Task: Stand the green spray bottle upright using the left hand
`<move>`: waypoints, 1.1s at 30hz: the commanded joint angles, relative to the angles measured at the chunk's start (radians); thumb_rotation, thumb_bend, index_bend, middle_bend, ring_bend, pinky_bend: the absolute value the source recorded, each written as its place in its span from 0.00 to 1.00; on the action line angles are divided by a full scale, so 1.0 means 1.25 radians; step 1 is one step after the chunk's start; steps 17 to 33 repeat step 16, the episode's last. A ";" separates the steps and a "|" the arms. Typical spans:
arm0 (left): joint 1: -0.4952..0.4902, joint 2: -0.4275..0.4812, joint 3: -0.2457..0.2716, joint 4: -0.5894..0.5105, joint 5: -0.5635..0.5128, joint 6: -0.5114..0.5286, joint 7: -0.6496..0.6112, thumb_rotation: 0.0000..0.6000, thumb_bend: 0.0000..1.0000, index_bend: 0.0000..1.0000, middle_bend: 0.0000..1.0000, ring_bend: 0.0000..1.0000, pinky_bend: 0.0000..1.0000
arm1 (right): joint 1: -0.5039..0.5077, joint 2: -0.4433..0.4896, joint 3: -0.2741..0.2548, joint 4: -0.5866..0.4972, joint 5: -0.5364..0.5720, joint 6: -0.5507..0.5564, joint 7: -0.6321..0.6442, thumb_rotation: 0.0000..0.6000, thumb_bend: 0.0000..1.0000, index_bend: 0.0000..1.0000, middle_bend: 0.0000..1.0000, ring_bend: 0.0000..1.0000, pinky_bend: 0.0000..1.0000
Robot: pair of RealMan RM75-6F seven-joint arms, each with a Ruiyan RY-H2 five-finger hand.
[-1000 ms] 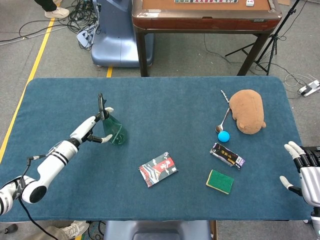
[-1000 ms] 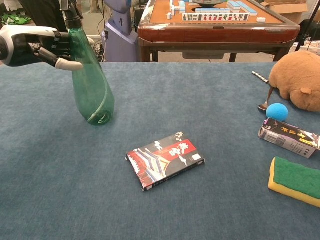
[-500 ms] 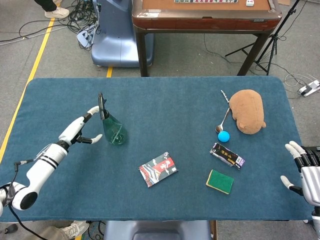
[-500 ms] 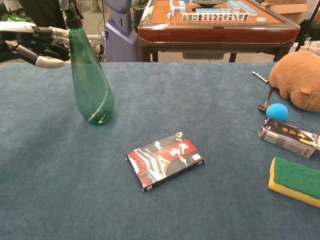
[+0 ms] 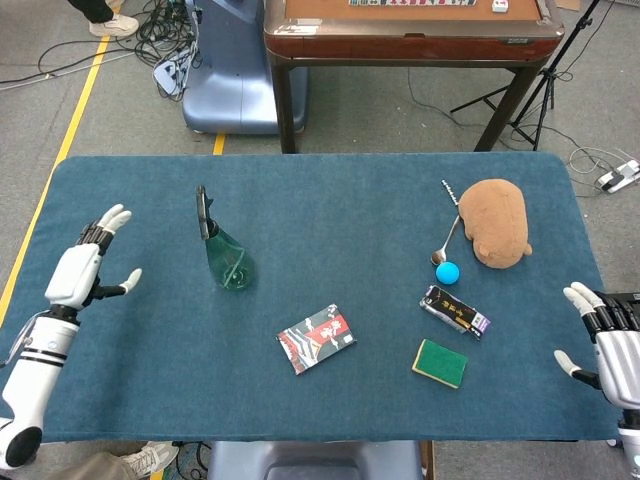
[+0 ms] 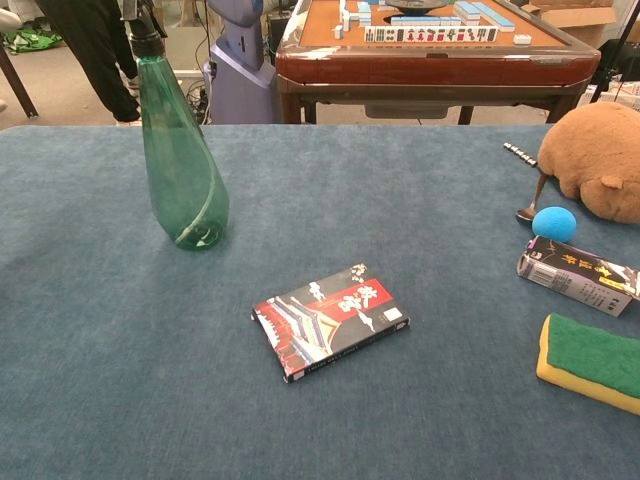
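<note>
The green spray bottle [image 5: 226,256] stands upright on the blue table, left of centre, with its black nozzle on top; the chest view shows the same spray bottle [image 6: 180,165] standing alone. My left hand [image 5: 85,270] hovers well to the left of it, near the table's left edge, fingers spread and holding nothing. My right hand [image 5: 608,335] is at the table's right edge, fingers spread and empty. Neither hand shows clearly in the chest view.
A red and black card box [image 5: 316,338] lies near the middle. To the right are a green sponge [image 5: 440,362], a small dark packet [image 5: 455,310], a blue ball [image 5: 447,272], a spoon [image 5: 445,243] and a brown plush toy [image 5: 496,222].
My left hand let go of the bottle and drew back leftward to the table's edge. The bottle stays standing in place. The right hand barely moved.
</note>
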 commanded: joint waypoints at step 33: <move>0.219 0.019 0.117 -0.136 0.060 0.265 0.318 1.00 0.36 0.07 0.00 0.00 0.00 | 0.021 -0.012 -0.010 0.010 -0.028 -0.020 0.042 1.00 0.17 0.17 0.17 0.12 0.16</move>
